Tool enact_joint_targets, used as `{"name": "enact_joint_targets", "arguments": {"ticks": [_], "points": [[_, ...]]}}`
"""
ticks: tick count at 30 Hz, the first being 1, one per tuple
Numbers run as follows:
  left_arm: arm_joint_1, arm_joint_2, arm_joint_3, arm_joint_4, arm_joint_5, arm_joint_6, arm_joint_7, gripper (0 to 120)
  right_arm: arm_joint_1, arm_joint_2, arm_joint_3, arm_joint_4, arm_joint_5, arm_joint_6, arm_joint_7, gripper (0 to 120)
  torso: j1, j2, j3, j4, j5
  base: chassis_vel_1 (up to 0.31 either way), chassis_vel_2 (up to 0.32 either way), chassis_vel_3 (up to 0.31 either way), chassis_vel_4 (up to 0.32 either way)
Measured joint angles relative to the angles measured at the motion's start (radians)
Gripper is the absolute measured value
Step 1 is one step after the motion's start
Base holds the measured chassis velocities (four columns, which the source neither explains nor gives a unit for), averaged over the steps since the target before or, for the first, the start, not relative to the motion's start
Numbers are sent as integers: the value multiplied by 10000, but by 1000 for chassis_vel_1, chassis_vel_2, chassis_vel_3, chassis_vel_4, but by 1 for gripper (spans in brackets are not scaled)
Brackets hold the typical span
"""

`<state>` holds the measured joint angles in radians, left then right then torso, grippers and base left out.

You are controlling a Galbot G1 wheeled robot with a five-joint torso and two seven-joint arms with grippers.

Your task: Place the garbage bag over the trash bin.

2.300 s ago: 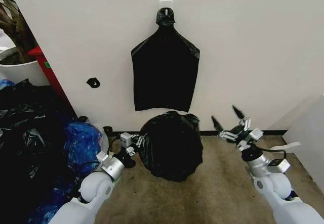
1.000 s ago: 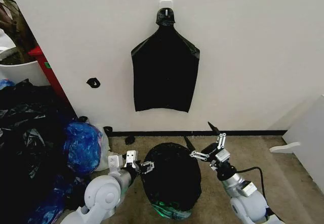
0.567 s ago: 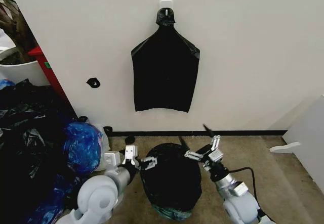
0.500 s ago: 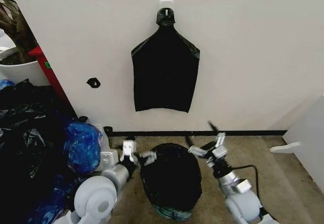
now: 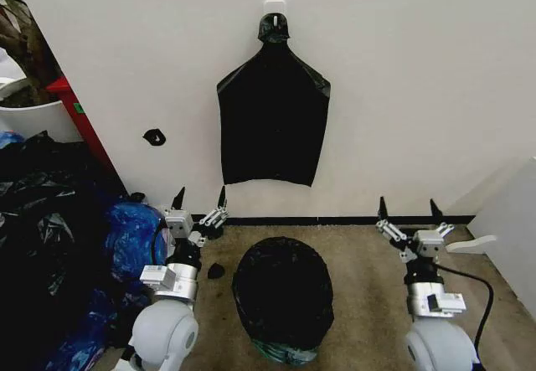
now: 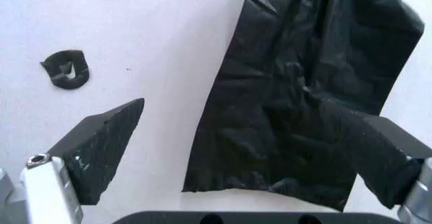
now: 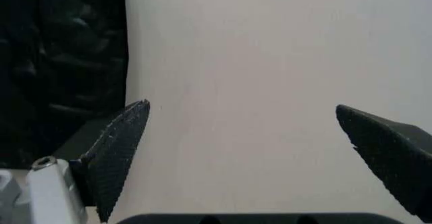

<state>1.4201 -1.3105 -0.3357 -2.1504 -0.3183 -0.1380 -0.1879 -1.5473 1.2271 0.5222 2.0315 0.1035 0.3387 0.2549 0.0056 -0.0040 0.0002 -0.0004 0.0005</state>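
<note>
The glossy black garbage bag (image 5: 280, 296) is draped over the trash bin on the floor, wrapping it nearly to the ground. Only the trash bin's pale green base (image 5: 279, 354) peeks out under the bag's hem. My left gripper (image 5: 201, 198) stands open to the left of the bin, raised and apart from the bag, fingers pointing up at the wall. On the bin's right, well clear of it, my right gripper (image 5: 406, 208) is open as well. Both the left gripper (image 6: 233, 107) and the right gripper (image 7: 242, 107) hold nothing in the wrist views.
A flat black bag (image 5: 273, 120) hangs from a wall hook above the bin, also in the wrist views (image 6: 304, 92) (image 7: 60, 57). A heap of black and blue bags (image 5: 75, 245) fills the left. A small black scrap (image 5: 215, 270) lies on the floor. A white panel (image 5: 511, 229) stands at right.
Both grippers have drawn away from the bagged bin, the left one leftward and the right one rightward, and now point up at the wall. The bag stays over the bin.
</note>
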Motion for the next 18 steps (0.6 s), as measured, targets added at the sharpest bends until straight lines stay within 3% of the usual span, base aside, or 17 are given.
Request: {"name": "enact_joint_targets", "arguments": {"ticks": [18], "points": [[702, -1, -324, -137, 351, -415, 36, 100, -126, 44, 16, 42, 41, -13, 3, 100, 0, 0, 0, 0, -4, 0, 0, 0, 0]]}}
